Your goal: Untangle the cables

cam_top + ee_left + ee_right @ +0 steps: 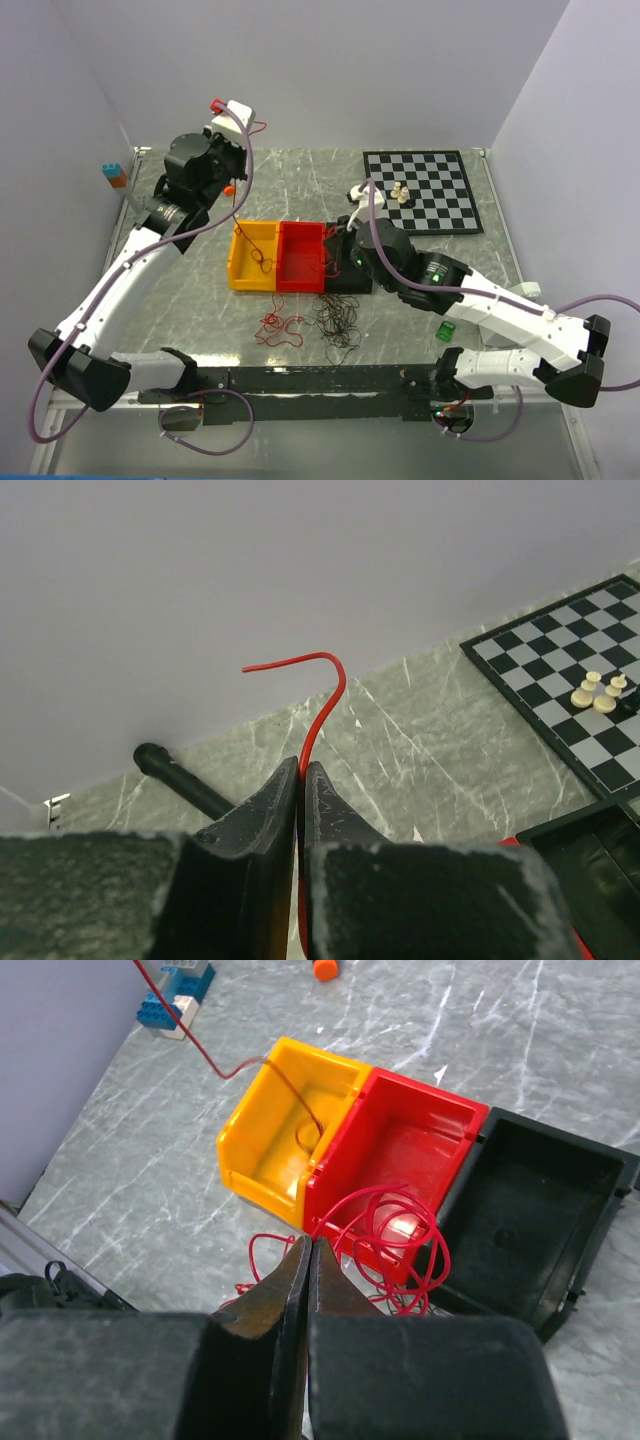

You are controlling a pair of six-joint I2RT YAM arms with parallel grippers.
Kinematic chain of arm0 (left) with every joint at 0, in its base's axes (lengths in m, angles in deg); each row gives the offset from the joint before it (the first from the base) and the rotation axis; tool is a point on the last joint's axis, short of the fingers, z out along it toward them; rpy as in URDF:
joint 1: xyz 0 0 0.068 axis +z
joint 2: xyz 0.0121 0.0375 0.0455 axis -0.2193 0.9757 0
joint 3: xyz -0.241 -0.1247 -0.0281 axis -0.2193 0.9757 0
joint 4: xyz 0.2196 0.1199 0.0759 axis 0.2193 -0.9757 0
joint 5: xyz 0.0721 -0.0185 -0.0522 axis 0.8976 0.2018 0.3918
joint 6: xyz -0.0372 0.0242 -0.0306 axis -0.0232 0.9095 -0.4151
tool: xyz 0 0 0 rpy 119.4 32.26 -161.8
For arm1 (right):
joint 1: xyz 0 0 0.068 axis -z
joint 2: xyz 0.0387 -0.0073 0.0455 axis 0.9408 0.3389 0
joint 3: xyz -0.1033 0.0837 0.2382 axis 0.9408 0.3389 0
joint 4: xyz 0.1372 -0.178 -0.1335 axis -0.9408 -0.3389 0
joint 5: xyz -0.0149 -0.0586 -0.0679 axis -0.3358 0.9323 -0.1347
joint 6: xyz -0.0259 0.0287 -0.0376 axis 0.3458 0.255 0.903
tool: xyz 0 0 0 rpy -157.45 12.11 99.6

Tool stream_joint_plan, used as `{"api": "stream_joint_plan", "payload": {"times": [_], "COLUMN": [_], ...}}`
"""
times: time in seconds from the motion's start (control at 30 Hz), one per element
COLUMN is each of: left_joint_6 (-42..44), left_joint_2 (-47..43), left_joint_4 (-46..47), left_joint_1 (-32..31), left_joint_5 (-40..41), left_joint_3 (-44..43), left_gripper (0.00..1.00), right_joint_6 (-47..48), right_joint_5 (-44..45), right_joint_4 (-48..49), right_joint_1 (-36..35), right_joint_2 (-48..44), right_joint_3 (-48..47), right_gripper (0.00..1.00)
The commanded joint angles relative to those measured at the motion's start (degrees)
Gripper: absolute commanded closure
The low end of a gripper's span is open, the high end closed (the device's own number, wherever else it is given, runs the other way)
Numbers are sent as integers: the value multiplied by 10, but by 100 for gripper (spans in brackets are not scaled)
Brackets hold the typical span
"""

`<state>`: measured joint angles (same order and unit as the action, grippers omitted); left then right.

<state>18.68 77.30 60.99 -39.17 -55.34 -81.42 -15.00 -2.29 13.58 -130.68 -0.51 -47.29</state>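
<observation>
My left gripper (302, 766) is shut on a thin red cable (322, 705) whose free end curls above the fingertips. In the top view that gripper (248, 122) is raised at the back left, and the cable (243, 205) runs down into the yellow bin (243, 270). My right gripper (309, 1244) is shut on a looped red cable (405, 1222) above the red bin (425, 1125); in the top view it (336, 240) sits over the bins. A loose red tangle (281, 328) and a black tangle (338, 322) lie on the table in front of the bins.
A black bin (545, 1210) joins the red one. A chessboard (420, 190) with pale pieces (401, 194) lies at the back right. A green cube (446, 331), a blue and orange block (113, 173) and a small orange object (229, 188) are nearby.
</observation>
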Motion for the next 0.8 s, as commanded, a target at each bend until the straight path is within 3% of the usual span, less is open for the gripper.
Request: {"api": "stream_joint_plan", "payload": {"times": [0.0, 0.23, 0.4, 0.6, 0.77], "left_joint_6": [12, 20, 10, -24, -78], "left_joint_2": [-5, -22, -51, -63, -27], "left_joint_4": [59, 38, -31, -80, -134], "left_joint_1": [-7, -15, -36, -39, -38], "left_joint_5": [-5, -13, -13, -26, -55], "left_joint_3": [-2, 45, 114, 165, 133], "left_gripper": [89, 90, 89, 96, 99], "right_joint_6": [-12, -18, -23, -28, -36], "right_joint_5": [21, 3, -3, -19, -27], "right_joint_4": [-10, -5, -6, 3, 7], "right_joint_1": [5, 14, 20, 34, 39], "right_joint_2": [-27, -24, -20, -26, -26], "right_joint_3": [11, 21, 22, 38, 50], "right_gripper": [100, 100, 100, 100, 100]}}
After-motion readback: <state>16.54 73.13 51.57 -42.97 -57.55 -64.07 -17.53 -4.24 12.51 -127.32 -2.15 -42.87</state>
